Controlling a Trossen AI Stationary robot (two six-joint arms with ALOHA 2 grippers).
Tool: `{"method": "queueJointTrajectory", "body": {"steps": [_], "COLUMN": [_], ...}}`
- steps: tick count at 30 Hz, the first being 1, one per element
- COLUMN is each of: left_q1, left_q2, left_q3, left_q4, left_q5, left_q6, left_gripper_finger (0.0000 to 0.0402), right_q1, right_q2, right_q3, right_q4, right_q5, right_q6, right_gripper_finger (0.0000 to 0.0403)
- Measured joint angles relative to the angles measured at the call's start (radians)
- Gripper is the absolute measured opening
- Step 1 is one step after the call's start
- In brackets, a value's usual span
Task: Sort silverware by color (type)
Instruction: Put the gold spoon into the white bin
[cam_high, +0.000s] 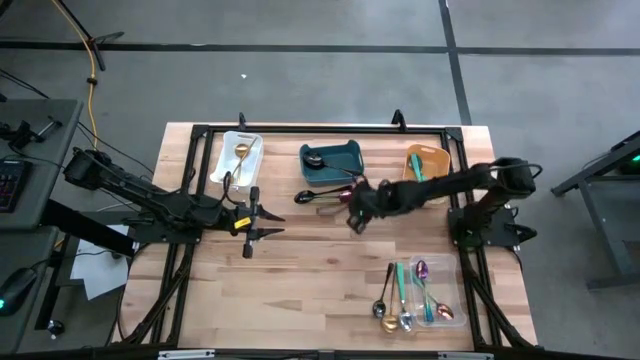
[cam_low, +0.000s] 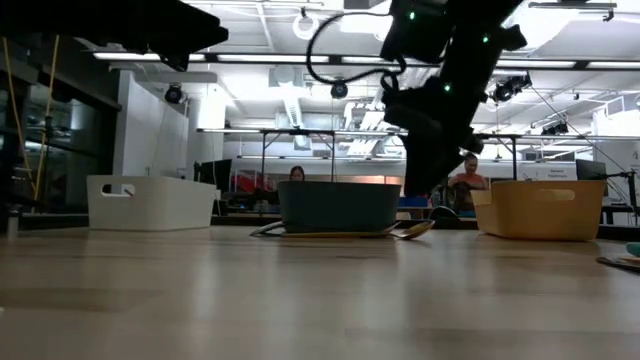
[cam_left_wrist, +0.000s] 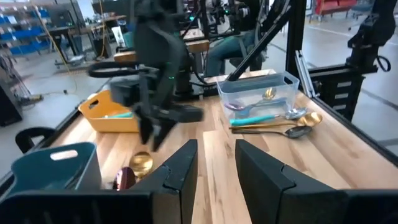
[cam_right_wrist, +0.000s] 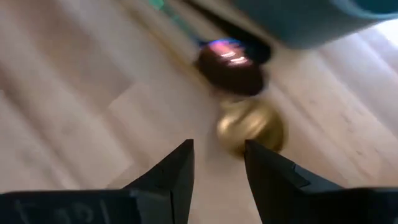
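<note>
Spoons (cam_high: 325, 196) beside teal bin (cam_high: 331, 159), handles running left-right; right gripper (cam_high: 357, 218) spread, empty, just off gold bowl (cam_right_wrist: 250, 126); left gripper (cam_high: 262, 220) parted, empty, farther

A wooden table (cam_high: 300, 270) was seen framed by black rails. Taking the teal bin (cam_high: 335, 160) at the far edge as landmark, a white bin (cam_high: 240, 155) was placed to its left and an orange bin (cam_high: 428, 162) to its right. A clear bin (cam_high: 445, 290) was set well apart from it, toward the near right corner. Beyond the teal bin, two seated people (cam_low: 468, 180) were visible in the room behind.
</note>
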Motion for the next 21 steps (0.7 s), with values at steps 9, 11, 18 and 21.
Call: {"method": "queueJointTrajectory", "body": {"steps": [9,11,18,21], "left_q1": [0.000,0.000,0.000,-0.001], "left_q2": [0.000,0.000,-0.002,-0.008], "left_q3": [0.000,0.000,0.000,0.000], "left_q4": [-0.025,-0.026,-0.017,-0.020], "left_q5": [0.000,0.000,0.000,0.009], "left_q6": [-0.115,-0.116,-0.118,-0.146], "left_gripper_finger": [0.0099,0.0099,0.0099,0.0099], "right_q1": [-0.231,-0.244,-0.245,-0.244], "right_q2": [0.000,0.000,0.049,0.056], "right_q3": [-0.032,-0.032,-0.032,-0.031], "right_q4": [-0.015,-0.006,0.019,0.042], "right_q5": [-0.167,-0.174,-0.253,-0.228], "right_q6": [0.101,0.083,0.092,0.091], "right_gripper_finger": [0.0136,0.0136,0.0136,0.0136]}}
